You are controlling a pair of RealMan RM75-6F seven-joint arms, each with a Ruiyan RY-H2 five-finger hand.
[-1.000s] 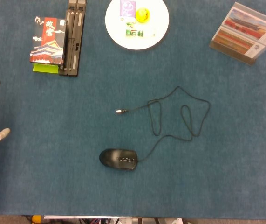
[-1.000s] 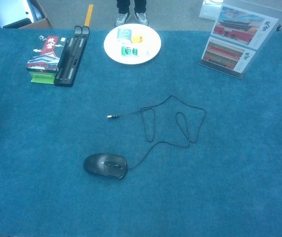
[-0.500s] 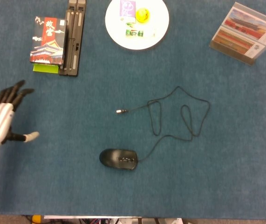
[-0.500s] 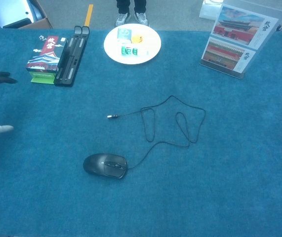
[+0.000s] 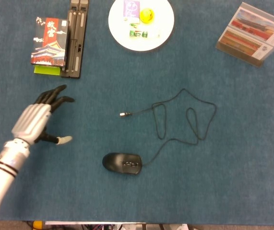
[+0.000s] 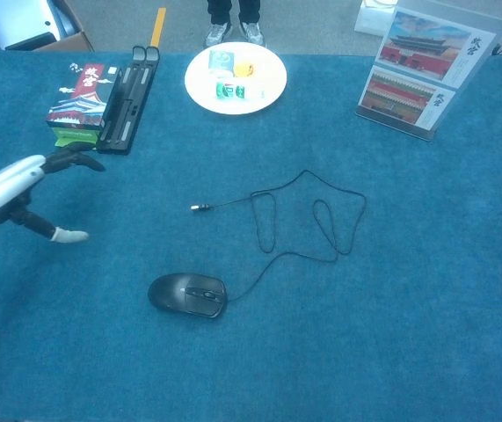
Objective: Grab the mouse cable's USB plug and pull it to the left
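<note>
One mouse (image 5: 122, 163) with one cable (image 5: 184, 117), one plate (image 5: 163, 36), one picture stand (image 5: 254, 34), one black case (image 5: 74, 38), one hand (image 5: 33, 122)

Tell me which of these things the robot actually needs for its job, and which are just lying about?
Needed: USB plug, cable, mouse, left hand, open and off to the plug's left.

Lying about: white plate of small items, souvenir box, black case, picture stand.

We can make out two large white Chinese characters, 故宫, on the dark box (image 5: 49, 40) at the surface's far left. Print on the picture stand (image 5: 254, 33) and the plate's packets (image 5: 132, 9) is too small for us.
</note>
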